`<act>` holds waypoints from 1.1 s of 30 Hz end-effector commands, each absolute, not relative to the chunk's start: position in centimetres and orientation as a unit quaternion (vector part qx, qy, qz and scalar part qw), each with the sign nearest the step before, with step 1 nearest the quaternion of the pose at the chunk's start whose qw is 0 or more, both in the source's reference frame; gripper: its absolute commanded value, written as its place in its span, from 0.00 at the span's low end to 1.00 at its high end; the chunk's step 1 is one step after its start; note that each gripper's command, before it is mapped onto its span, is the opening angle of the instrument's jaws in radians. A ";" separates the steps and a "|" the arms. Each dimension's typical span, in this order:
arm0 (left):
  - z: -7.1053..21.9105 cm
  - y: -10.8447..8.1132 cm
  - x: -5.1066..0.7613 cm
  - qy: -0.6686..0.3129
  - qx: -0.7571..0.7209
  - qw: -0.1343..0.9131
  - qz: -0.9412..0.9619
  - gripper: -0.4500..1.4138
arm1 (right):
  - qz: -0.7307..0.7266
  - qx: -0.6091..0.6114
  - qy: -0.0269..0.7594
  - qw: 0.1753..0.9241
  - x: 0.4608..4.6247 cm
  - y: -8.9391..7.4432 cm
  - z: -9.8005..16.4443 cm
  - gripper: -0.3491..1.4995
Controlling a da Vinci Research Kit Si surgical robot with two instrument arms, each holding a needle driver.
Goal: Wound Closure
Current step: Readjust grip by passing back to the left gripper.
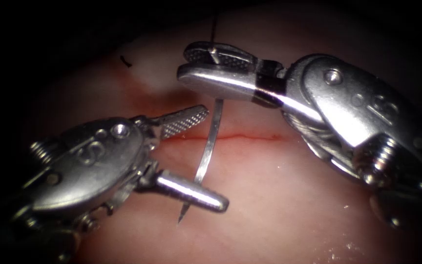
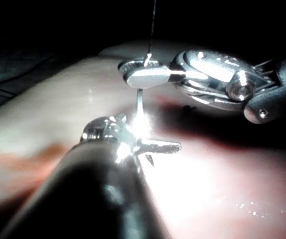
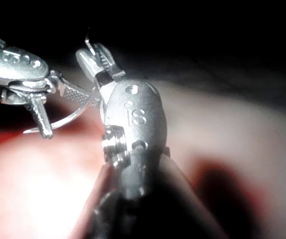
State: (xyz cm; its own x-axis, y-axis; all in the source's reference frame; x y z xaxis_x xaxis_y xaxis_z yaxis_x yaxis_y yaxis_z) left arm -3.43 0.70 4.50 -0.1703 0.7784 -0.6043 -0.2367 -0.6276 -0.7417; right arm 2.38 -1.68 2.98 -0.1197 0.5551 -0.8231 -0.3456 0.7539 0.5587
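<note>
Needle held above the cut, free of the tissue (image 1: 279,215)

The right tool (image 1: 206,66) gripped the needle (image 1: 210,144) at its thread end, tip pointing down-left; the left tool (image 1: 206,156) gaped around it; endoscope showed the cut (image 1: 250,137)

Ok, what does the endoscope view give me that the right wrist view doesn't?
Endoscope: the cut across the tissue, and a cut end of thread beyond it. Right wrist: the needle curving side-on, tip apparently clear of the tissue. Both: right claw shut on the needle near its tail, left claw open around it near the tip, holding nothing.
</note>
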 end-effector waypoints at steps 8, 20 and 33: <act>4.6 0.8 -3.45 -0.293 -0.546 0.341 0.706 0.58 | 0.302 0.066 0.695 0.649 2.49 -1.6 3.0 0.00; 4.5 0.7 -3.43 -0.346 -0.572 0.310 0.676 0.34 | 0.272 0.065 0.711 0.645 2.52 -1.7 3.0 0.00; 4.5 0.8 -3.42 -0.431 -0.534 0.380 0.620 0.00 | 0.270 0.062 0.707 0.650 2.52 -1.7 3.0 0.00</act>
